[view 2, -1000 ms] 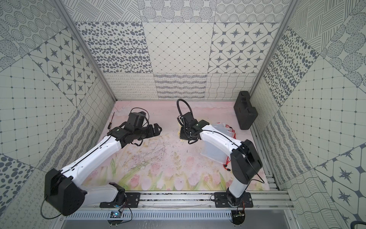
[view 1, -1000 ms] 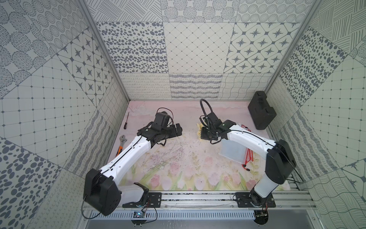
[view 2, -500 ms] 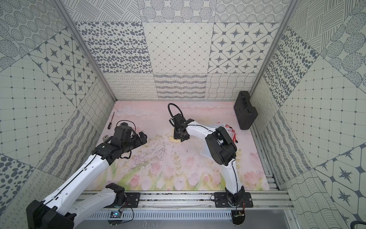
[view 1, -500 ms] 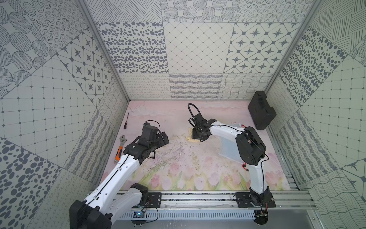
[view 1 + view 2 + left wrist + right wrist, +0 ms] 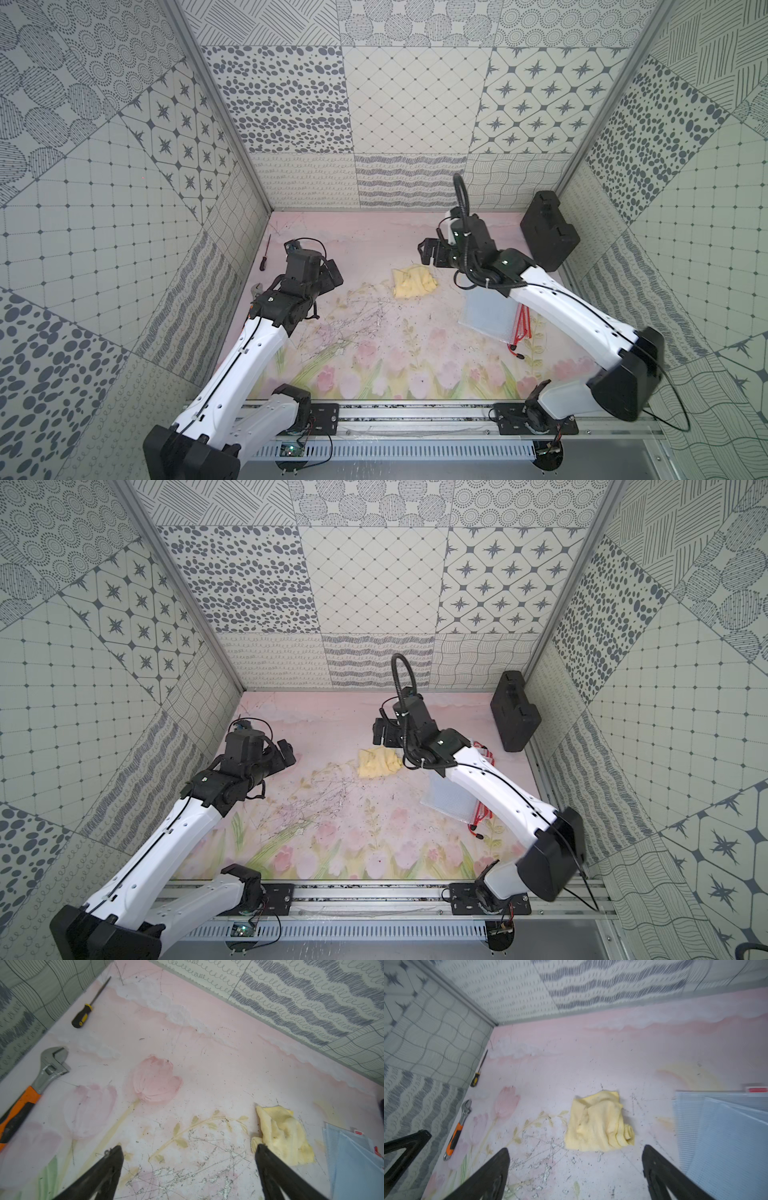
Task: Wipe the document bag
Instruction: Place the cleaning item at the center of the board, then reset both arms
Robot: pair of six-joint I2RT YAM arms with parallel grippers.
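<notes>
My right gripper point(image 5: 576, 1148) spread wide, empty, yellow cloth point(image 5: 598, 1122) crumpled on the mat point(image 5: 374, 365) just ahead, my left gripper point(image 5: 189, 1146) likewise wide, holding nothing, document bag point(image 5: 720, 1130) flat near the cloth, partly beneath my right arm, wrench point(image 5: 52, 1068) and screwdriver point(image 5: 83, 1016) along the left wall.

The cloth point(image 5: 413, 282) lies near the middle of the tabletop point(image 5: 374, 245), toward the back. To its right and a little nearer the front lies the document bag point(image 5: 490, 318), flat and apart from the cloth, with the right arm point(image 5: 561, 307) crossing above its right part. Behind the bag, in the back right corner, a case point(image 5: 548, 237) stands by the wall. Along the left wall lie a screwdriver point(image 5: 264, 258) and, in front of it, a wrench point(image 5: 49, 1070) — both well apart from the cloth.
</notes>
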